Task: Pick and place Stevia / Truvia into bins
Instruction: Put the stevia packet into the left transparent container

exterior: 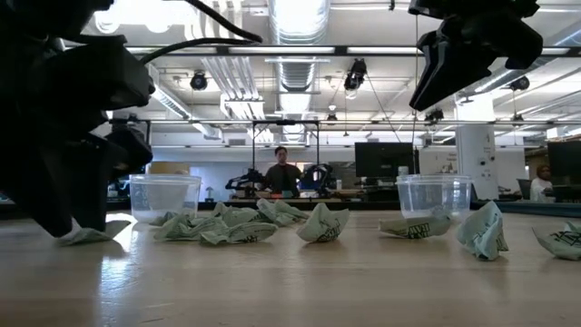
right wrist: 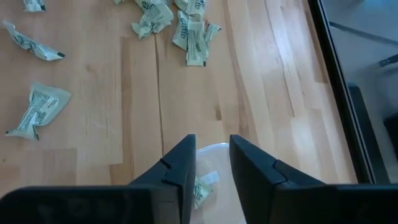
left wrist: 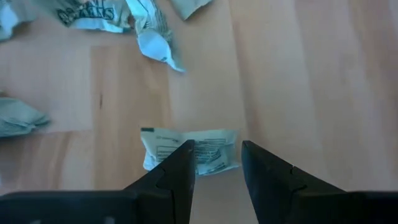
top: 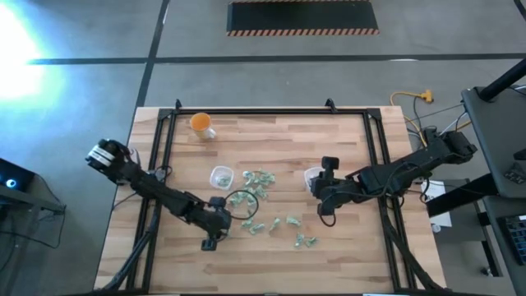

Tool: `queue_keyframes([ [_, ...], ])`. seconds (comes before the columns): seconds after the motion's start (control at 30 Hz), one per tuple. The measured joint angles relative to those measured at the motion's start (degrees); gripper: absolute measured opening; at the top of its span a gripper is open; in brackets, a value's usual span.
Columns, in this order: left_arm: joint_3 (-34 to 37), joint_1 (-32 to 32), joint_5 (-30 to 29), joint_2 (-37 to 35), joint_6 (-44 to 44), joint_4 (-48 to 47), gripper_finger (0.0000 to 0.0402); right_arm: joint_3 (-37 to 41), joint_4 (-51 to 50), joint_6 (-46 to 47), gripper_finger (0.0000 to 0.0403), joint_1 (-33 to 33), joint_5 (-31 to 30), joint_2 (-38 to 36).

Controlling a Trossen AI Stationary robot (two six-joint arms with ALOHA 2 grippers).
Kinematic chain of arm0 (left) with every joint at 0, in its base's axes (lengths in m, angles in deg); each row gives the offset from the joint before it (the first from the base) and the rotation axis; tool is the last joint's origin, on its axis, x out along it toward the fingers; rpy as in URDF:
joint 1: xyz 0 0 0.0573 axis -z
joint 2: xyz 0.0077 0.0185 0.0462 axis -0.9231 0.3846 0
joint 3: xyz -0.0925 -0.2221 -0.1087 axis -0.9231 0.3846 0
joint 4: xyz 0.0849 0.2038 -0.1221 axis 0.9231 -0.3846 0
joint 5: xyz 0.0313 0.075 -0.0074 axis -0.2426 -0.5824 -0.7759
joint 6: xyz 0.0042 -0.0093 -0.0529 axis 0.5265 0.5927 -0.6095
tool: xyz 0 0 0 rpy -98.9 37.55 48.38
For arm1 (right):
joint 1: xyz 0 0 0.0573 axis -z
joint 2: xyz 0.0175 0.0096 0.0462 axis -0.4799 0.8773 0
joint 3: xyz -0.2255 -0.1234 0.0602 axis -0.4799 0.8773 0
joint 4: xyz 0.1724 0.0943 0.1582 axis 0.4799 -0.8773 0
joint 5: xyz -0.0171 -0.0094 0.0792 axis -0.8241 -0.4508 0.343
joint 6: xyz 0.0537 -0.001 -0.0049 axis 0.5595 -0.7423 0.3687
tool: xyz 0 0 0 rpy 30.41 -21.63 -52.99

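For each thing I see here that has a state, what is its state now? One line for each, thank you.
Left pincer: open, low over one sachet, not gripping it.
Right pincer: open, empty, above the right bin.
Right bin: upright, holds at least one sachet.
Left bin: upright; holds at least one sachet.
Loose sachets: crumpled, scattered on the table, outside the bins.
Orange cup: at the far edge, apart from the sachets.

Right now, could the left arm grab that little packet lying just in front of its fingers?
Probably yes. The left gripper hangs open right over the sachet, with bare table around it and nothing between.
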Motion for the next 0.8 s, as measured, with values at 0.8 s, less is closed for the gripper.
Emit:
queue_keyframes([
  [0.8,-1.9,0.2,-9.7,1.1,6.4,-0.6,0.0008,0.0,0.0,-0.5,0.0077,0.0,0.0,0.0],
])
